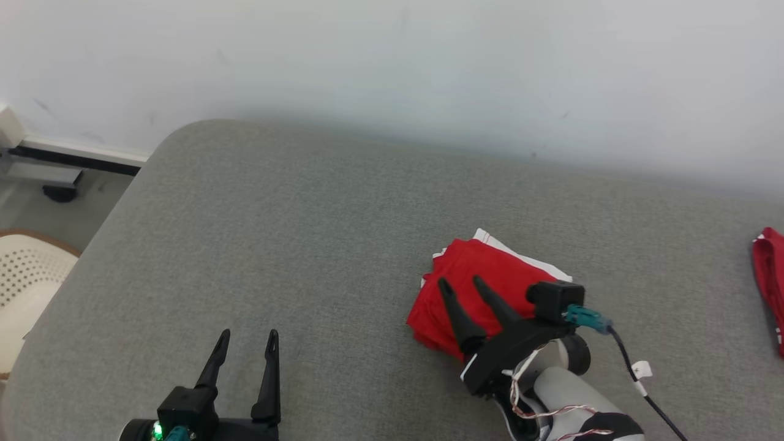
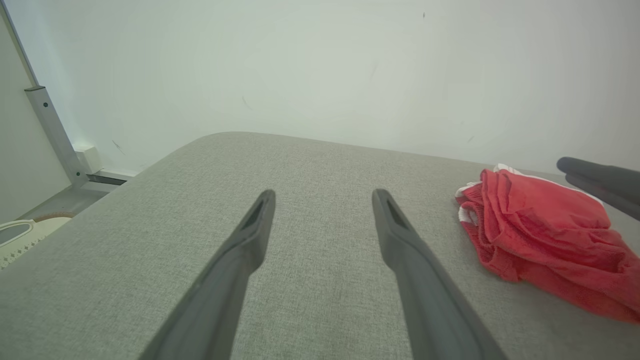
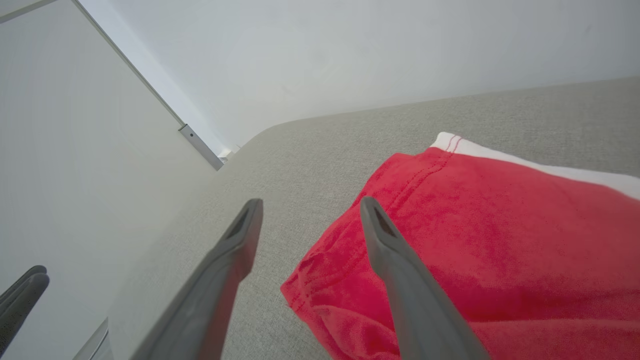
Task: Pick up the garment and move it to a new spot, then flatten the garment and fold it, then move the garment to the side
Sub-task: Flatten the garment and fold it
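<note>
**Garment folded, right arm over it with nothing gripped**

Garment (image 1: 471,263): a red piece with white trim, lying as a compact layered bundle on the grey fabric surface (image 1: 306,233), right of the middle and nearer the front edge than the wall. From how it lies, the flattening and folding look done. The step in hand appears to be the last one, moving it to the side, though I cannot tell whether this spot is already meant as that side.

The right gripper (image 1: 459,280) hangs over the bundle's near-left part, its jaws spread wide. In the right wrist view one finger crosses above the red cloth and the other stands over bare grey fabric, with the bundle's edge in the gap between them. No cloth is pinched. No fingertip rests on the fabric.

If the bundle has to go further, the jaws would need to drop and close across all layers at that edge, so the fold does not slide open when lifted. If it stays, the arm should rise straight off without dragging the top layer.

The left gripper (image 1: 248,334) waits well apart at the lower left, jaws spread, touching and holding nothing. Another red cloth (image 1: 768,282) lies at the far right edge.
</note>
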You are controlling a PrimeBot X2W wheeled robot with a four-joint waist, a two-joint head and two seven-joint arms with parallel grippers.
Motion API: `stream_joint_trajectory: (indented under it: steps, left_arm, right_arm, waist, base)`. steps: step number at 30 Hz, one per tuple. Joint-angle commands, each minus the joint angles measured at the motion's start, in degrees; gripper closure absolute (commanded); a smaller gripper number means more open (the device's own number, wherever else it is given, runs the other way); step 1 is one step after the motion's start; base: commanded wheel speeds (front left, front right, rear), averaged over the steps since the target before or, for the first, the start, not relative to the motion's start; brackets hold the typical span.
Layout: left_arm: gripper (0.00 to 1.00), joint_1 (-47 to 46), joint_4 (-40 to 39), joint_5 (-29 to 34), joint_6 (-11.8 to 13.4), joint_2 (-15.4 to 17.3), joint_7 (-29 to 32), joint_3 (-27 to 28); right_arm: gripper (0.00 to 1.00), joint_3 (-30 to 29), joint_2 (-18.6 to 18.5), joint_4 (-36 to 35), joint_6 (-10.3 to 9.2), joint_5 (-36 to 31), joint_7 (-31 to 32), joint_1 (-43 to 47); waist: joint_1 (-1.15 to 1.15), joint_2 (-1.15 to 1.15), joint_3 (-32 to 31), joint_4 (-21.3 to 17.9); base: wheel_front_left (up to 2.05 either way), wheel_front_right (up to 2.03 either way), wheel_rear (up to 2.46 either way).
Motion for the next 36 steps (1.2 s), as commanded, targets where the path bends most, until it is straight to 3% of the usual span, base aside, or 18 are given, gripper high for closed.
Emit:
stream_joint_trajectory:
  steps: [1,5,11,12,14,15,22,36]
  left_arm:
    - [0.00,0.85,-0.20,0.17,0.02,0.17,-0.16,0.38]
    - [0.00,2.26,-0.87,0.12,0.26,0.50,-0.17,1.07]
    - [0.00,3.63,-1.76,0.07,0.41,0.78,-0.17,1.90]
    - [0.00,3.69,-1.90,0.08,0.40,0.79,-0.17,1.98]
    - [0.00,3.69,-2.20,0.15,0.47,0.80,-0.16,2.17]
    - [0.00,3.63,-2.36,0.24,0.49,0.77,-0.16,2.21]
    - [0.00,1.47,-3.05,0.85,0.14,0.74,-0.16,2.01]
    - [0.00,-2.36,-2.11,1.36,-0.83,-0.29,-0.16,0.64]
  right_arm:
    - [0.00,-1.06,-0.24,-0.39,-0.12,-0.81,-0.67,-0.11]
    - [0.00,-6.36,-3.18,-2.41,-0.13,-2.98,-1.48,1.66]
    - [0.00,-19.85,-7.11,-9.34,-0.12,-11.42,-1.40,6.93]
    - [0.11,-21.90,-7.37,-10.35,-0.12,-13.42,-1.40,7.79]
    - [0.90,-25.09,-6.70,-11.66,-0.12,-16.44,-1.39,9.40]
    - [1.00,-26.45,-6.29,-11.90,-0.12,-17.60,-1.39,10.12]
    - [1.00,-30.63,-3.40,-10.55,-0.12,-23.71,-1.40,9.02]
    - [1.00,-36.08,-0.99,1.08,-0.12,-30.52,-1.41,0.15]
  waist:
    - [0.00,0.00,-0.82,-1.15]
    - [0.00,0.00,-1.46,-2.55]
    - [0.00,0.00,-1.36,-3.75]
    - [0.00,0.00,-1.25,-3.83]
    - [0.00,0.00,-0.89,-3.98]
    - [0.00,0.00,-0.66,-3.98]
    - [0.00,0.00,2.27,-2.95]
    - [0.00,0.00,7.31,2.29]
  base:
    - [0.00,0.00,0.00]
    - [0.00,0.00,0.00]
    - [0.00,0.00,0.00]
    - [0.00,0.00,0.00]
    - [0.00,0.00,0.00]
    - [0.00,0.00,0.00]
    - [0.00,0.00,0.00]
    - [0.00,0.00,0.00]
